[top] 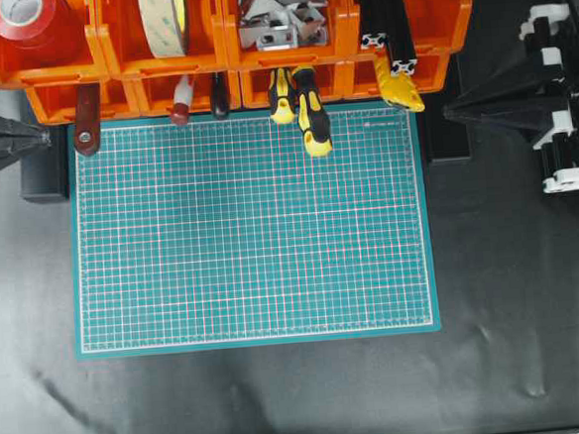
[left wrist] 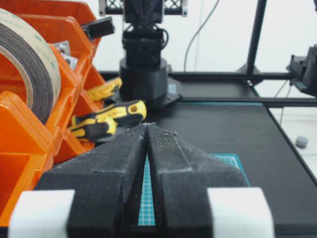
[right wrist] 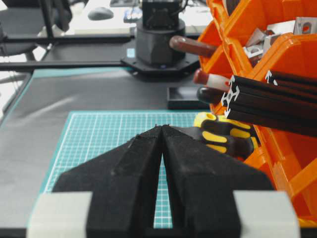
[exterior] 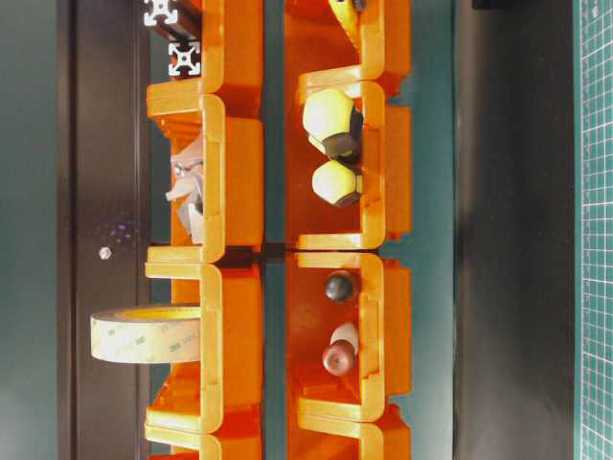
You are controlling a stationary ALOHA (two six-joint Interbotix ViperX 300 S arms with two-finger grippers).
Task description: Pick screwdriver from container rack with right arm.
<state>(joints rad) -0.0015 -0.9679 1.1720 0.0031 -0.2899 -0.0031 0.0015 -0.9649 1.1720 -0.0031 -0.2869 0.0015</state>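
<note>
We see the right gripper with its two black fingers pressed together to a point, holding nothing, hovering level over the counter just right of the green cutting mat and well apart from the rack. The left gripper is likewise closed and empty on the opposite side.

Outward from there, the screwdriver sits in the lower row of the container rack, its yellow-and-black handle jutting out over the mat's top edge, just beside the shorter yellow-and-black screwdriver. Further left in the same row we find a black-handled tool and a red-handled one.

In the upper bins lie a roll of red tape, a tan tape roll with faint printed lettering too small for us to read, metal brackets and black aluminium extrusions. The mat carries a small white logo, illegible. The counter is black.
</note>
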